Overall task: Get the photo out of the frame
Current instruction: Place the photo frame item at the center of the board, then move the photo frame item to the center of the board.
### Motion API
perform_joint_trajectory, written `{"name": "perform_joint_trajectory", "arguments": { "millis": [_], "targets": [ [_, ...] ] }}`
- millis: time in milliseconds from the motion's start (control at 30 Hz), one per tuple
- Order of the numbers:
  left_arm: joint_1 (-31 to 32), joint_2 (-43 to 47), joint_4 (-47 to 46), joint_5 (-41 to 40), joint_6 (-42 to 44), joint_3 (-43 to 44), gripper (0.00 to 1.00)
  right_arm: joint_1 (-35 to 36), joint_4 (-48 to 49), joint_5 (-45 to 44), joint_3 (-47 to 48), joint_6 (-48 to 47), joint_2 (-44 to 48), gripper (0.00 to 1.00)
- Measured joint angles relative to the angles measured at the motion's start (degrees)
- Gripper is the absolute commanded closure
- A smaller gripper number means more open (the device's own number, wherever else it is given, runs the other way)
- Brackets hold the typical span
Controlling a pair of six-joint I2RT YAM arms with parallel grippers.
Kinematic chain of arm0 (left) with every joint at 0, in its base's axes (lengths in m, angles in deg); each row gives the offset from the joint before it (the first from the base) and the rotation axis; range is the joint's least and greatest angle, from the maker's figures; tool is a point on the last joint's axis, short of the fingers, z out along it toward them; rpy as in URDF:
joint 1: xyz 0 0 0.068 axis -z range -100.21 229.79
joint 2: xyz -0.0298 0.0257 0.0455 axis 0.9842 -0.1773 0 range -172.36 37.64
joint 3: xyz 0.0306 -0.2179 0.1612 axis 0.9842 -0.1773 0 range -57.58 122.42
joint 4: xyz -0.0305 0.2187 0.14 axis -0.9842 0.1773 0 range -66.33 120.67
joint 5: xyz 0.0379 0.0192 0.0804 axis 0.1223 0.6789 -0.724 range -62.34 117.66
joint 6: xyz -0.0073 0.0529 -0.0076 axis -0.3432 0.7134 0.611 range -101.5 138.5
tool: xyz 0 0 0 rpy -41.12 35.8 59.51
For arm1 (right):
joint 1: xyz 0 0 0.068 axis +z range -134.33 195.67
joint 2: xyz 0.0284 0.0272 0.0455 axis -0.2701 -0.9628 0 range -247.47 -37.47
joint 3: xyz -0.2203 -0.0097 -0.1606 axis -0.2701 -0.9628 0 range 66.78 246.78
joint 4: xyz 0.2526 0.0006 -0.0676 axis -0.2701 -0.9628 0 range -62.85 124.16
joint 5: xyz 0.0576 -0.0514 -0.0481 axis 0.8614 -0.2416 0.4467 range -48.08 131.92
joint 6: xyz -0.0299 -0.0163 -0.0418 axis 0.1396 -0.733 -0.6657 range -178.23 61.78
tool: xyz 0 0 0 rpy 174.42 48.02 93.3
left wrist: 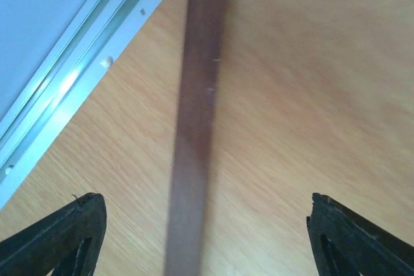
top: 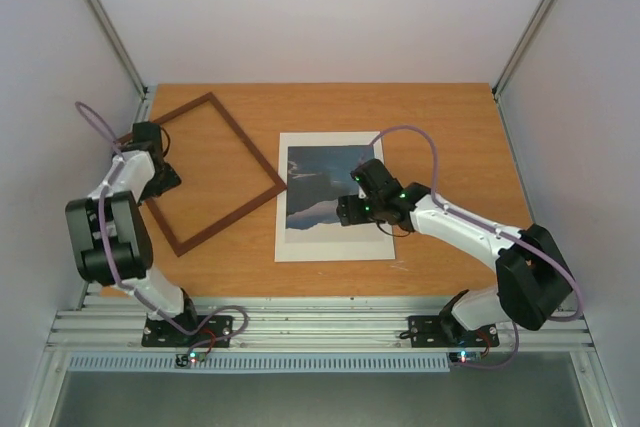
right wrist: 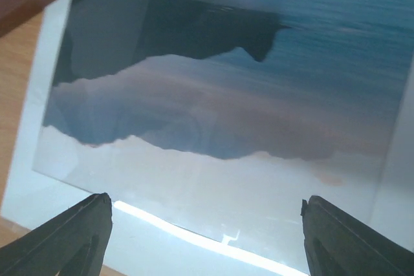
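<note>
Resting beside frame (top: 247, 140): mountain photo (top: 315, 187).

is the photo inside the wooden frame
No, the photo lies on a pale board beside the frame, whose opening shows bare table.

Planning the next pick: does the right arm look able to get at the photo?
Probably yes: the right end effector hovers open above the photo, nothing covering it, though it lies flat on the cream board.
</note>
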Motion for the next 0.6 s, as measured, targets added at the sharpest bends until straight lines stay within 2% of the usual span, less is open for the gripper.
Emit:
{"name": "perform_joint_trajectory", "arguments": {
  "millis": [167, 300, 467, 600],
  "targets": [
    [5.68, 10.23, -0.24, 3.26, -2.4, -1.86, 0.05, -2.99, 2.62, 0.63, -5.51, -1.7, 2.54, 0.13],
    [9.9, 14.58, -0.83, 8.76, -4.46, -2.8, 0.04, -4.15, 5.29, 0.85, -8.79, -2.89, 2.99, 0.11],
    [19.23, 13.6, -3.54, 14.91, -6.86, -2.54, 0.02, -5.66, 8.66, 1.66, -12.7, -3.61, 3.89, 0.05],
    [27.23, 7.48, -4.96, 17.92, -8.83, 1.84, 0.02, -6.62, 10.67, 1.57, -14.4, -3.72, 5.11, 0.02]
  ]
}}
